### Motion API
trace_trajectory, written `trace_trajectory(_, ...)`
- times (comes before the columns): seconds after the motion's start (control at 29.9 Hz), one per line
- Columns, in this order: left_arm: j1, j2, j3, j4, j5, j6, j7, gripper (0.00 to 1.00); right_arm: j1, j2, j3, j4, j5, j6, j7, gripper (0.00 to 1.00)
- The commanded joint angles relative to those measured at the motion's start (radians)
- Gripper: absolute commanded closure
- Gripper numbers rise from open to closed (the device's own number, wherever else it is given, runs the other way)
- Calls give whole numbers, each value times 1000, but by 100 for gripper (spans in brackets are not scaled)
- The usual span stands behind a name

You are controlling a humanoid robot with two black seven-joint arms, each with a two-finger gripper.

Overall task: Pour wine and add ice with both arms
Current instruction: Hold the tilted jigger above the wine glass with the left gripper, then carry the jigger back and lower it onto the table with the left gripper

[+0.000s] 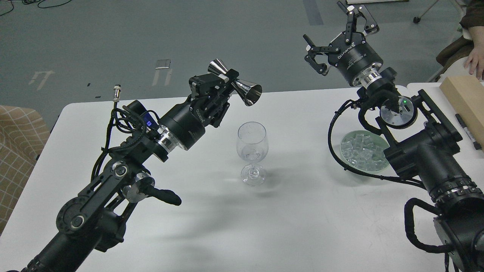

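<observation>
A clear wine glass (pixel 252 151) stands upright at the middle of the white table (pixel 295 219). My left gripper (pixel 223 85) is shut on a shiny metal jigger (pixel 236 83), held tilted on its side above and left of the glass, its wide mouth facing right. No stream of wine shows. A clear bowl of ice cubes (pixel 362 152) sits at the right, partly hidden by my right arm. My right gripper (pixel 340 36) is open and empty, raised high beyond the table's far edge.
A tan wooden box (pixel 467 100) and a black marker (pixel 468 132) lie at the far right. A person's hand (pixel 475 64) shows at the right edge. A checked tan seat (pixel 17 151) stands left of the table.
</observation>
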Motion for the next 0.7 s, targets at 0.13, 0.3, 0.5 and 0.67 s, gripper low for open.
trace_trajectory(0.13,5,-6,-4,0,-226,57,64,99,0,-1,-1,-6,0,0,0,0)
trace_trajectory(0.3,17,0,-7,0,-381,80,101,98,-2,-1,-1,-6,0,0,0,0)
trace_trajectory(0.5,29,7,-18,0,-588,146,125,97,-2,-1,-1,-6,0,0,0,0)
trace_trajectory(0.67,35,5,-67,5,-700,196,135,97,-9,0,-3,-3,0,0,0,0)
